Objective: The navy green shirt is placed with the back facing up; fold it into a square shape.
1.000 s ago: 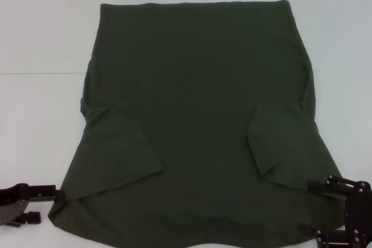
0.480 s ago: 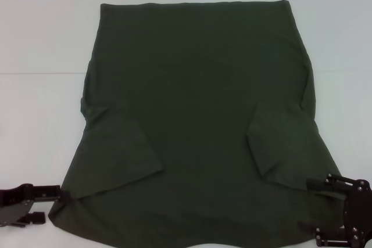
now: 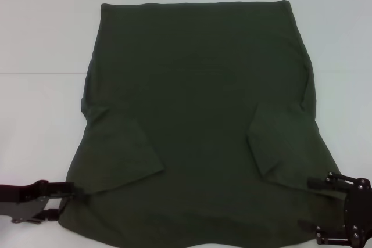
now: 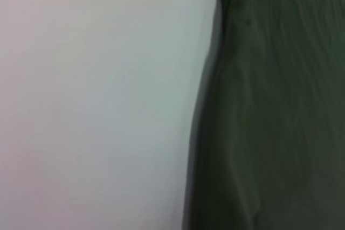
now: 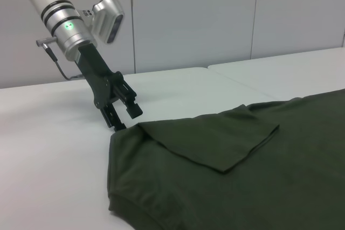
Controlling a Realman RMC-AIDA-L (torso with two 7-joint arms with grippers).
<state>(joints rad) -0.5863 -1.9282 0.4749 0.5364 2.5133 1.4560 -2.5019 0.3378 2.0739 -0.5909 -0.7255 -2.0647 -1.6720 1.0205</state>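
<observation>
Left gripper (image 3: 68, 197): sitting at about 8 o'clock in the head view, low over the table, its tips meeting the near left corner of the navy green shirt (image 3: 197, 120). The right wrist view is showing this same gripper (image 5: 119, 118) pointing down at the shirt's corner (image 5: 226, 176), its two black fingers (image 5: 132, 109) standing wide apart, one tip touching the cloth edge; whether cloth is lying between them cannot be told. The left wrist view is showing only the shirt's edge (image 4: 269, 111) lying on the white table (image 4: 91, 100).

Right gripper (image 3: 325, 210): resting at about 4 o'clock in the head view, over the shirt's near right corner. Its fingers are lying against the dark cloth, and they are spread wide open.

Navy green shirt: lying flat and plain side up, filling the middle of the table (image 3: 40, 39) from 12 o'clock down to 6 o'clock. Both short sleeves are lying folded inward onto the body, the left one at about 8 o'clock and the right one at about 4 o'clock. The far hem is running straight across the top; the near edge is curving along the bottom.

Table: white, with a faint seam crossing it at mid-height on either side of the shirt.
</observation>
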